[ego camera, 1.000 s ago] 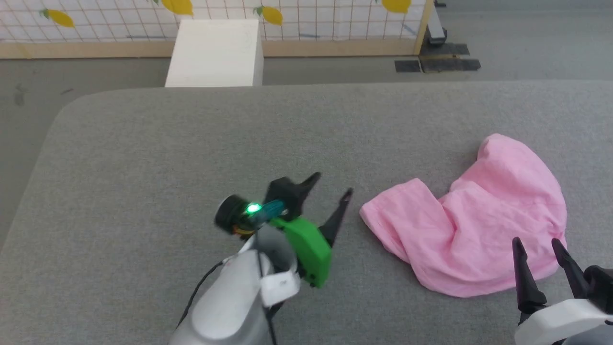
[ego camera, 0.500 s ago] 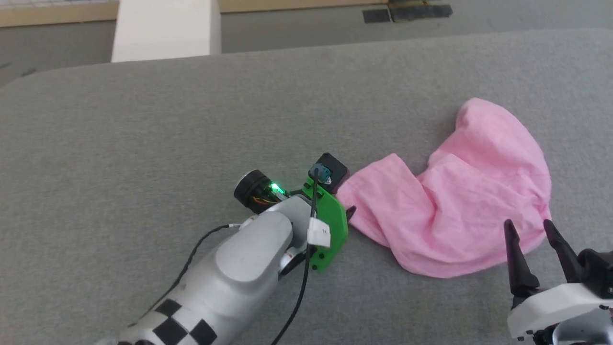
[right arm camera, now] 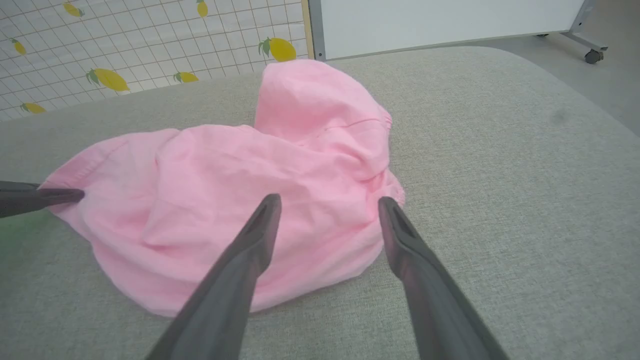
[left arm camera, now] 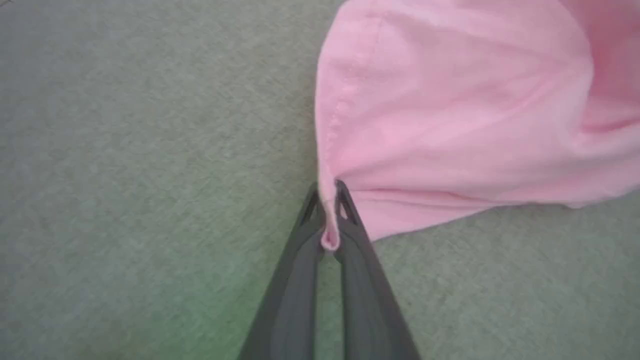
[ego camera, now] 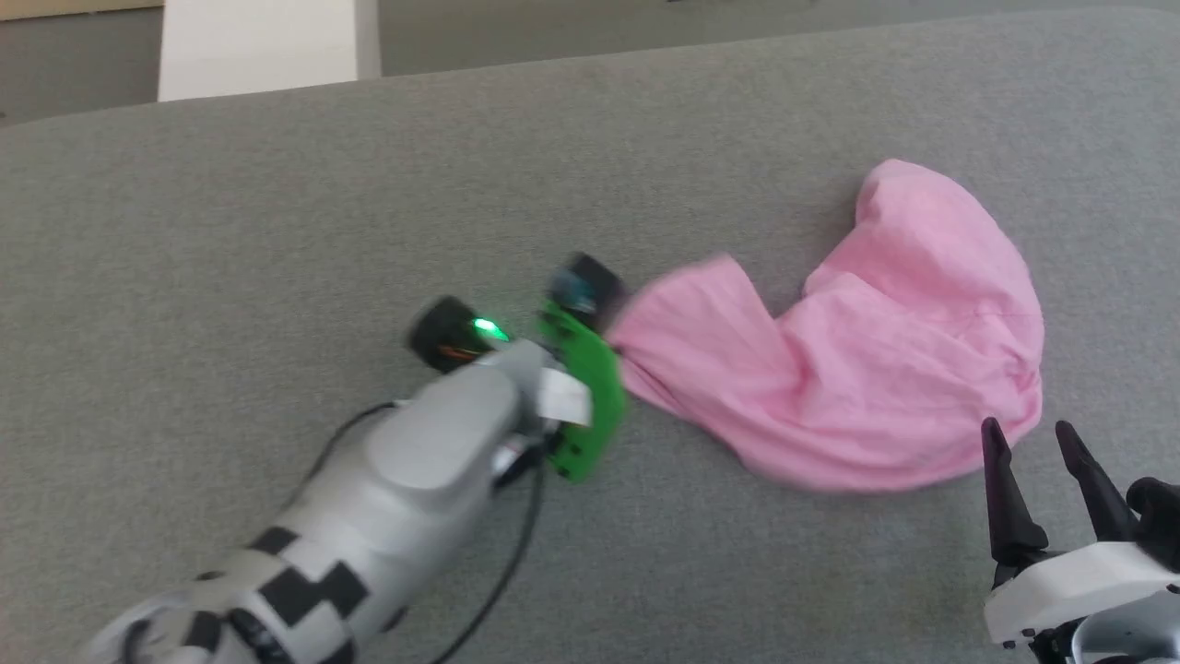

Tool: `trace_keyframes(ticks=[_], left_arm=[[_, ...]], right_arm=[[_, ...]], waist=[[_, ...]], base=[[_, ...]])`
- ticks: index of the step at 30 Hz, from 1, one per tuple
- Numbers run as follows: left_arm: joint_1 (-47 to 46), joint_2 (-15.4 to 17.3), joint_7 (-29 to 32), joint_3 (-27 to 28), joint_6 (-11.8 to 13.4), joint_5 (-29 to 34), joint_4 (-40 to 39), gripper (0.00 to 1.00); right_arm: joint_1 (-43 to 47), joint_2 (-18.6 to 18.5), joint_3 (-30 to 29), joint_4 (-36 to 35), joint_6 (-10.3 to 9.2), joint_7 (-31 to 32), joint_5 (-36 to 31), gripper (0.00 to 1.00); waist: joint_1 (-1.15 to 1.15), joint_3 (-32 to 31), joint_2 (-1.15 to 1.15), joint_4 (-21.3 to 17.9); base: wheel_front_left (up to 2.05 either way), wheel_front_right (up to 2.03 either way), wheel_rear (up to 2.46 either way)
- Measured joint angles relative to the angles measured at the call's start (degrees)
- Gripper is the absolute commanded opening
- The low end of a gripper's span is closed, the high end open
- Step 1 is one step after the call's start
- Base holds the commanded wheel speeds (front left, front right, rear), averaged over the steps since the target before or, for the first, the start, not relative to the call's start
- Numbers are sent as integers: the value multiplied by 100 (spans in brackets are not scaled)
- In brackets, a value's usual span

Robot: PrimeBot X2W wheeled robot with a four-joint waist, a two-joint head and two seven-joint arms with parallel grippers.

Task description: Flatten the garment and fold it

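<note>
Lab-like test room, lemon-print partition screen (right arm camera: 150,50), wheeled whiteboard (right arm camera: 440,20)

The garment (ego camera: 885,369) is seen as thin, soft pink cloth, matt and creased, with a stitched hem, and the surface (ego camera: 277,203) beneath it is covered in a coarse, matt grey woven fabric. The fingers (left arm camera: 295,290) of the left gripper (left arm camera: 327,186) and the fingers (right arm camera: 235,280) of the right gripper (right arm camera: 329,199) appear to be moulded in dark, smooth, matt plastic. A green bracket (ego camera: 585,406) of smooth plastic is carried at the left wrist, the pale grey shell (ego camera: 415,461) of that arm is finished smooth with a slight sheen, and the white housing (ego camera: 1069,590) behind the right fingers is likewise smooth.
</note>
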Motion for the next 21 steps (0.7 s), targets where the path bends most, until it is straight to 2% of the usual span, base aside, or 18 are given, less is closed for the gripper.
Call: trace_keyframes(ticks=[6,12,16,21], left_arm=[[367,628,-1043,624,463,-223,-266,0],[1166,1180,-1475,1111,967,-666,-962,0],[2000,1682,-1785,1561,1458,-1082,-1593,0],[2916,2138,-1926,1833,1969,-1408,-2418,0]], right_arm=[[35,4,-107,24,0,2,29,100],[63,5,-145,15,0,96,27,100],[85,7,-138,14,0,188,23,100],[173,7,-116,18,0,266,22,100]], waist=[[0,-112,0,241],[0,-176,0,504],[0,-218,0,640],[0,-265,0,754]], base=[[0,0,0],[0,0,0],[0,0,0],[0,0,0]])
